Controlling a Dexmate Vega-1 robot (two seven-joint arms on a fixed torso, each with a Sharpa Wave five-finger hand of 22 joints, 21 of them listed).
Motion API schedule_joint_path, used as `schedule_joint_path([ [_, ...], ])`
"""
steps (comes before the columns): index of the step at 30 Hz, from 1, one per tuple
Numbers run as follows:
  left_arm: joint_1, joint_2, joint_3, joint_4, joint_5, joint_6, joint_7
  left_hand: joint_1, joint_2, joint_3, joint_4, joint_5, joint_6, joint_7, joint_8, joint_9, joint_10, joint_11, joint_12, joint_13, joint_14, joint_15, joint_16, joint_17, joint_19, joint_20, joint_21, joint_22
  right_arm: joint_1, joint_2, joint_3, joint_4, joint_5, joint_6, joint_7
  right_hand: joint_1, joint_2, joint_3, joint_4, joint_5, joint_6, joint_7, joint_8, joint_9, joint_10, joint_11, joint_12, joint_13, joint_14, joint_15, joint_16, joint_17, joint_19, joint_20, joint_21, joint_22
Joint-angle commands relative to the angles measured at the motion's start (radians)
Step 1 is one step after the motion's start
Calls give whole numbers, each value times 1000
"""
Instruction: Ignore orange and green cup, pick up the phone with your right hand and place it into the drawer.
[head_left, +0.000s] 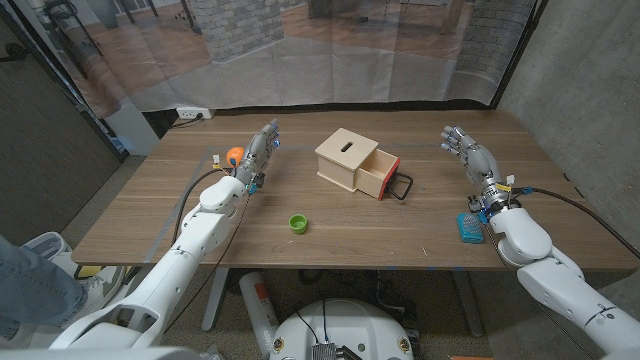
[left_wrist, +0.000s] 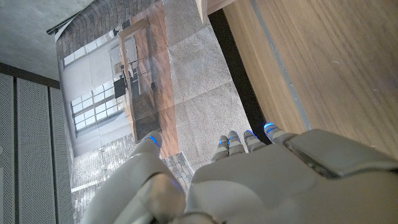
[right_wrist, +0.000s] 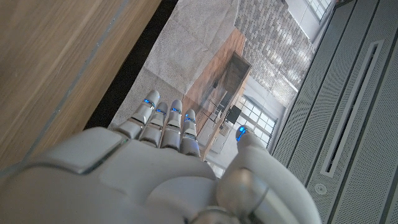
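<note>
The phone (head_left: 470, 227), a small flat thing with a blue face, lies near the desk's (head_left: 330, 235) front-right corner, just beside the right forearm and partly hidden by the wrist. The right hand (head_left: 466, 150) is well beyond it toward the back-right part of the desk, fingers straight and slightly apart, holding nothing; the right wrist view shows those fingers (right_wrist: 163, 124) reaching past the desk's edge with the thumb set off to one side.

Near the middle of the desk stands the wooden box (head_left: 346, 157) with a slot in its top. Its red-fronted drawer (head_left: 378, 179) is pulled out toward the right, a black handle (head_left: 403, 187) at its end.

The green cup (head_left: 297, 223) sits toward the front edge, left of the box. The orange (head_left: 234, 154) lies near the back-left corner, just beside the left hand (head_left: 260, 152), whose fingers are extended, a little apart and grasp nothing. The left wrist view shows its fingertips (left_wrist: 249, 138) over the desk's edge.
</note>
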Motion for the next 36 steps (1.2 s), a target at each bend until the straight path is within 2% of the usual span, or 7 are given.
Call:
schedule_joint_path([
  [1,-8,2,6,1,6,6,-1,3,5,-3,-1,8,2,1,6,4,1,5,8,4,0,1,5,4,-25,-48,-3,3,-28,1,20,-9,-29,14,-27,10,-1,4,-7,-1,6,-7,5,6,11,1,7,5,9,0,-3,3,12,-24,-2,2],
  [22,-23,-14,15,32,6,2,-4,4,6,-7,-1,9,6,1,6,4,5,1,9,4,1,0,4,4,-26,-45,-6,3,-89,-34,70,-60,-66,-35,-61,14,2,5,-12,-2,17,-11,7,6,16,-5,7,5,11,-1,-6,4,16,-22,-14,2],
  [36,-38,-21,21,42,13,-1,-7,5,8,-10,-2,10,8,0,6,4,5,1,8,4,2,0,4,4,-26,-43,-8,3,-126,-29,89,-72,-98,-37,-85,17,3,5,-15,-2,20,-13,7,6,15,-4,6,5,11,-3,-7,4,18,-22,-19,3],
])
